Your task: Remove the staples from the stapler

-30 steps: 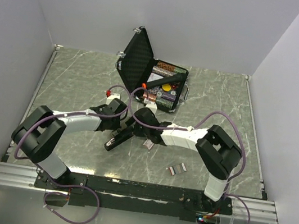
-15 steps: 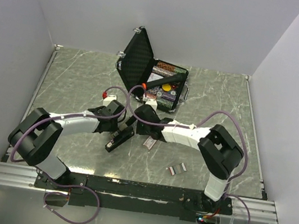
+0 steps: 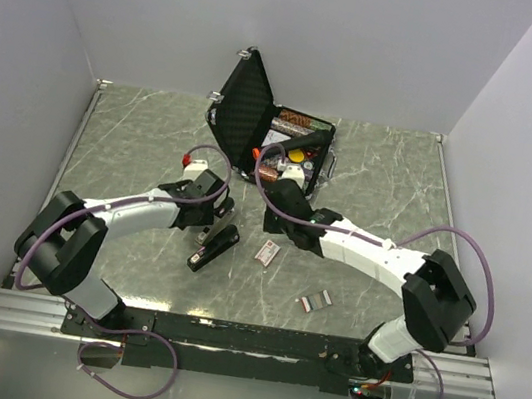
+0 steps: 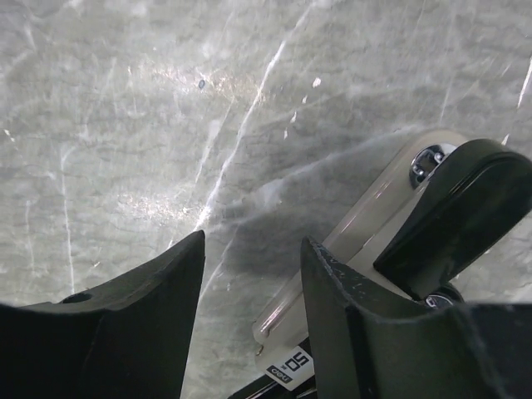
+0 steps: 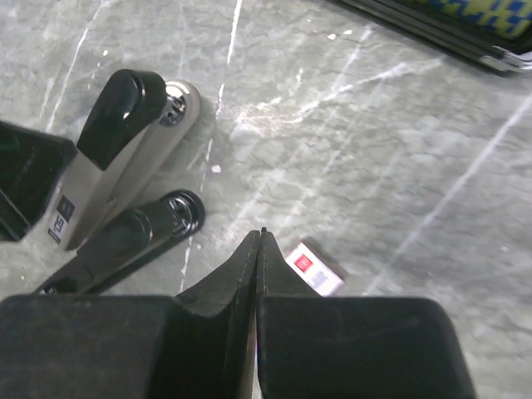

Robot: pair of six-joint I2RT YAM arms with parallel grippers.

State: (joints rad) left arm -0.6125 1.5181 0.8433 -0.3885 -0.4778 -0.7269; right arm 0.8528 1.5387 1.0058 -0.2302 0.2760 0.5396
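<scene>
Stapler (image 3: 214, 248), black and grey metal, lies hinged open on our green marbled table (image 3: 134, 138). Our left gripper (image 4: 253, 243) has its jaws spread just beside it. Our right gripper (image 5: 261, 237) has its jaws pressed together, empty.

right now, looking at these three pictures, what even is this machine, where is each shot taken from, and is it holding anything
These are two robot arms bolted at the near edge of a marble-patterned table, each ending in a two-finger gripper. The wide picture comes from a fixed camera above and behind them. The other two come from small cameras on the wrists, so the black shapes at the bottom are the gripper's own fingers. On the table lie a stapler, opened up, a small box with a red label, some loose staple strips, and an open black case at the back. The left gripper is open beside the stapler, gripping nothing. The right gripper is shut and empty, near the small box.
</scene>
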